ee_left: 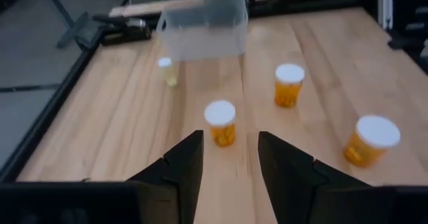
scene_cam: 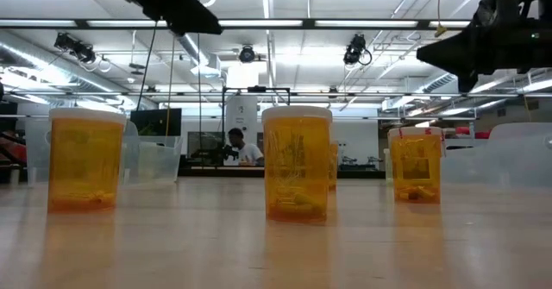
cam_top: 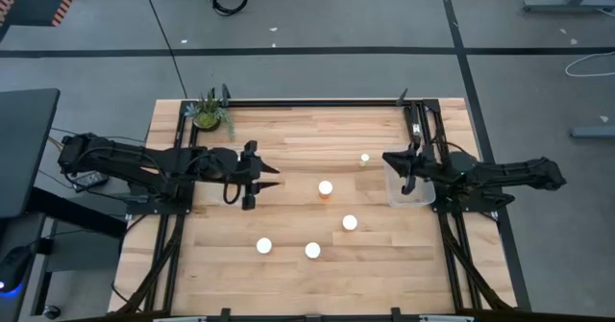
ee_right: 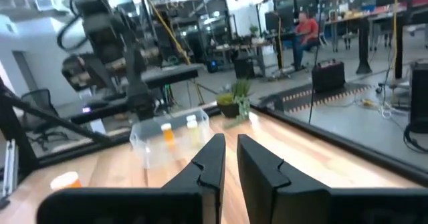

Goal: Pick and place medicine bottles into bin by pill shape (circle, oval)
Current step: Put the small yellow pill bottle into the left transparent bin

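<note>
A pale wooden surface (cam_top: 288, 207) is carrying the work under a bright workshop. Nearest the front edge two medicine bottles (cam_top: 263, 247) are standing, then one (cam_top: 350, 223), one at centre (cam_top: 326, 188), and a fifth, paler (cam_top: 365, 158): five loose. The left end effector (cam_top: 252, 178) is hovering open and empty, facing the centre bottle. The right end effector (cam_top: 405, 171), narrowly parted and empty, is hanging over the clear bin (cam_top: 410, 199). Another bin (ee_right: 167, 140) is holding two bottles, so sorting looks partly done.
</note>
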Motion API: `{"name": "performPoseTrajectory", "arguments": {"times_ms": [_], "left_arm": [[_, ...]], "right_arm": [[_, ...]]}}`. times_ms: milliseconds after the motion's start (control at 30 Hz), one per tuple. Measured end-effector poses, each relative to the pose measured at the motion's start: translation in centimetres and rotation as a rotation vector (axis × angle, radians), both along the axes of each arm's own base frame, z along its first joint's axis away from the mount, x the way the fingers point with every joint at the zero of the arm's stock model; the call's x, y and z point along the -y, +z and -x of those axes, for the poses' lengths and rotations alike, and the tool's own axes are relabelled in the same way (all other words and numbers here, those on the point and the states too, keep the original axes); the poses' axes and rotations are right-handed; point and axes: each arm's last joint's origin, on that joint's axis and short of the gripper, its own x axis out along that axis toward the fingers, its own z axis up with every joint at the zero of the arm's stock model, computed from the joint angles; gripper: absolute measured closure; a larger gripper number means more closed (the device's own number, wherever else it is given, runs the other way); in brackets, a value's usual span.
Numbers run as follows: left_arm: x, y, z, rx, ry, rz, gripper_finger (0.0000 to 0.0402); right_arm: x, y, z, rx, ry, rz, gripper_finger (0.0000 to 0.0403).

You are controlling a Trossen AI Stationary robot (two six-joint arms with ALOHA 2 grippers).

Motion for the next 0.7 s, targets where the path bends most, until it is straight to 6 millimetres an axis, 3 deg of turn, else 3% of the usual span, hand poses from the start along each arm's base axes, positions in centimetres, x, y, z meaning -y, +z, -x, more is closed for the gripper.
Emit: {"name": "performPoseTrajectory", "arguments": {"times_ms": [367,700], "left_arm": [[-0.7,0.1,-0.1,0.008,0.023,-0.018,0.0247],[-0.9,0.0,-0.1,0.001,0.071,-0.041,0.0239]], "right_arm": [[1.0,-2.3,-1.6,-0.241,-0.078,-0.148,0.0357],[1.9,-1.5,-4.2,-0.52,-0.132,-0.212,0.0349]]}}
